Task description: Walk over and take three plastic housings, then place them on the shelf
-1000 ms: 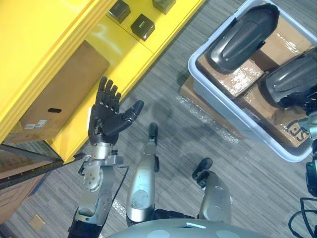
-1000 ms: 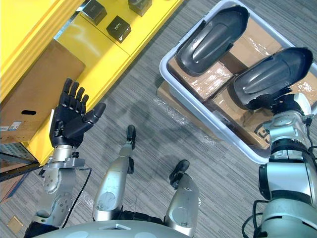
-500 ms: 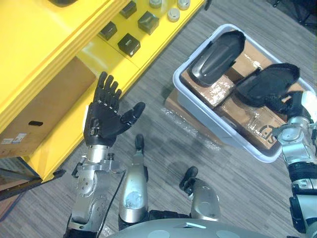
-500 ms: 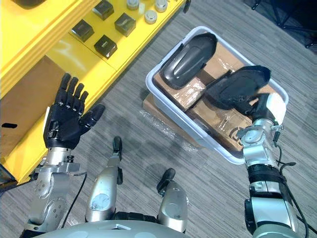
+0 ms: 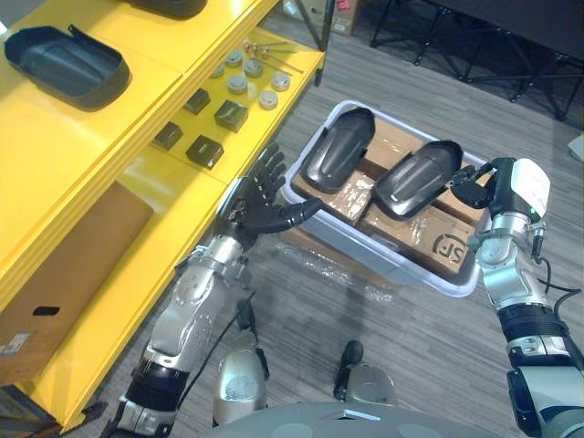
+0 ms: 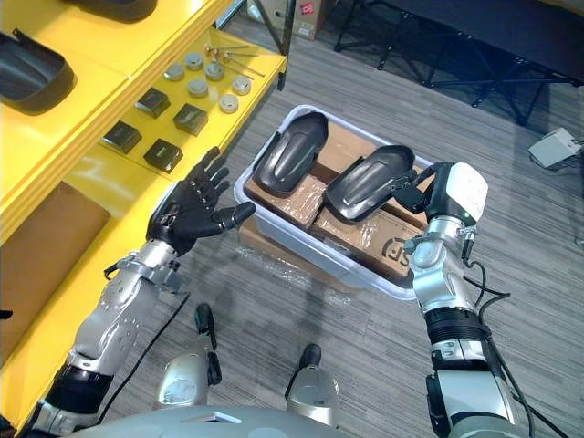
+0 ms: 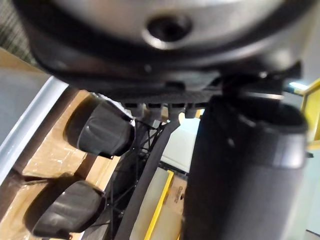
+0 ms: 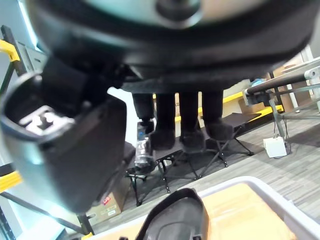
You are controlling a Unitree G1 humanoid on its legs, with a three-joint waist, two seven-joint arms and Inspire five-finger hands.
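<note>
Two dark plastic housings lie on cardboard boxes inside a grey bin [image 5: 394, 267]: one on the left [image 5: 338, 146], one on the right [image 5: 418, 178]. My right hand [image 5: 482, 182] is above the right housing's far end, by the bin's right side. Its fingers [image 8: 180, 117] look straight in the right wrist view, with nothing between them and the thumb. My left hand [image 5: 260, 203] is open and spread in the air between the yellow shelf [image 5: 137, 100] and the bin's left rim. Another housing [image 5: 66, 64] rests on the upper shelf board.
Small dark blocks [image 5: 204, 151] and round parts [image 5: 248, 80] lie on the lower shelf board. A cardboard box [image 5: 64, 274] sits under it. Black folding stands [image 5: 456, 41] are behind the bin, and a small white object [image 6: 555, 146] lies on the floor at the right.
The view has swung up, bringing the whole bin and shelf top into sight. My left arm has stretched forward towards the bin. My right hand has risen above the right housing's end.
</note>
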